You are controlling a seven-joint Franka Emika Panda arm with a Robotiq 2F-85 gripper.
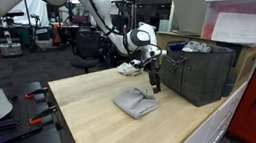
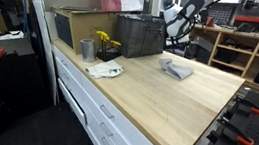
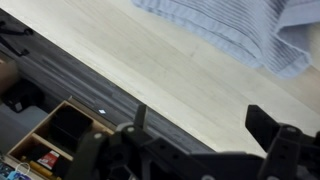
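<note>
The dark crate stands on the table, just beside your gripper. In an exterior view something pale and crumpled shows at its top rim, too small to name. A white bin sits behind it, something red showing through its side.

In an exterior view you also get a brown box next to the crate. A metal cup stands nearer the table edge with yellow things just beside it — whether they stand in the cup cannot be told. A pale flat thing lies in front of them.

The wrist view shows your fingers. They are spread wide with bare wood between them, gripping nothing.

The folded cloth lies flat on the table near the crate, below the gripper and slightly to one side. In both exterior views it reads as a grey, roughly square bundle. In the wrist view it is pale blue with fine stripes and soft rumpled edges — it fills the top right of the frame, apart from the fingers.
</note>
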